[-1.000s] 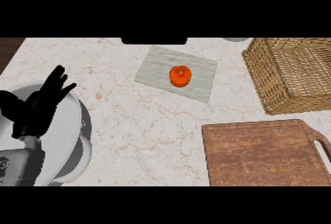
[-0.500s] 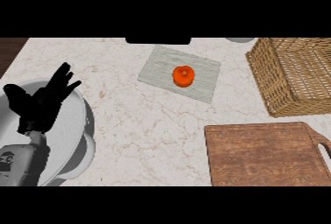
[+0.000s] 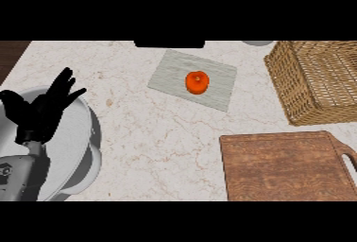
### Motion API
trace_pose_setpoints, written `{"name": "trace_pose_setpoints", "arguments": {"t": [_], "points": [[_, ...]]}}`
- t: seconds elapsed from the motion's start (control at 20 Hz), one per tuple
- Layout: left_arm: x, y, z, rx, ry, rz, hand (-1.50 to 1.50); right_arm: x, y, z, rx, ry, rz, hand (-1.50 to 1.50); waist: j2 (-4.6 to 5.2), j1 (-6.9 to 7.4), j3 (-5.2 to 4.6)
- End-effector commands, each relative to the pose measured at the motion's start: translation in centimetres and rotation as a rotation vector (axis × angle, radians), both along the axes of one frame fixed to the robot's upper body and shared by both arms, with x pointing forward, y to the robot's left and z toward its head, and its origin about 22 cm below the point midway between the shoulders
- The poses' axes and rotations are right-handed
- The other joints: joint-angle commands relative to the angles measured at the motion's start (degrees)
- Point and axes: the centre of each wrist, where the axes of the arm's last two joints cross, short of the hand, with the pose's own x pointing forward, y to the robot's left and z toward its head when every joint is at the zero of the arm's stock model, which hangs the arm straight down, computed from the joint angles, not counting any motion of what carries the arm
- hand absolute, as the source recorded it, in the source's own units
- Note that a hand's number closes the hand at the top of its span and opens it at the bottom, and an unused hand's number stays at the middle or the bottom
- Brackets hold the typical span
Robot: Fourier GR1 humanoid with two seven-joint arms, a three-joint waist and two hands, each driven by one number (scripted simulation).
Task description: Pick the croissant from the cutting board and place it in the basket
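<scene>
Left hand (image 3: 43, 109) crept toward 1 o'clock, fingers spread, empty over grey bowl (image 3: 82, 142); no croissant shows on cutting board (image 3: 282, 165); basket (image 3: 317, 80) at 2 o'clock; step: locating, reach pending.

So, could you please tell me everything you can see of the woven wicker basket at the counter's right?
The woven wicker basket is light brown and box-shaped, with thick plaited walls and an open top. It stands upright on the marbled white counter at the far right, cut off by the view's edge. Nothing shows inside it. The brown wooden cutting board lies just in front, apart from it.
</scene>
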Motion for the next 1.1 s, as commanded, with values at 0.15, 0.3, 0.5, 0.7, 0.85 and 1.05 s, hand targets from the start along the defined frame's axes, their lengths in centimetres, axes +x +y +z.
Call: {"name": "trace_pose_setpoints", "arguments": {"t": [0.15,0.3,0.5,0.7,0.85,1.05], "points": [[0.6,-0.5,-1.6,-0.018,0.09,0.03,0.0,6.3,-3.1,-2.5,-0.016,0.009,-0.015,1.5,0.43,-0.29,-0.2],[-0.4,0.8,-1.2,0.007,0.073,0.033,0.0,7.9,-4.1,-5.5,0.038,0.015,-0.003,1.5,0.31,-0.08,-0.18],[-0.6,0.5,-0.9,-0.001,0.062,0.033,0.0,8.1,-7.2,-7.7,0.059,0.022,-0.012,1.5,0.18,-0.66,-0.15],[-0.5,0.3,-2.2,0.004,0.075,0.057,0.0,9.9,-6.4,-6.5,0.118,0.001,-0.215,-1.5,0.22,-0.7,-0.22],[-0.4,-0.3,-1.2,-0.005,0.075,0.045,0.0,11.8,-7.4,-8.2,0.099,0.045,-0.181,-1.5,0.37,-0.14,-0.17],[-0.3,0.9,-0.7,-0.005,0.068,0.027,0.0,12.6,-9.3,-8.0,0.119,0.021,-0.11,-1.5,0.32,-0.37,-0.17]]}}
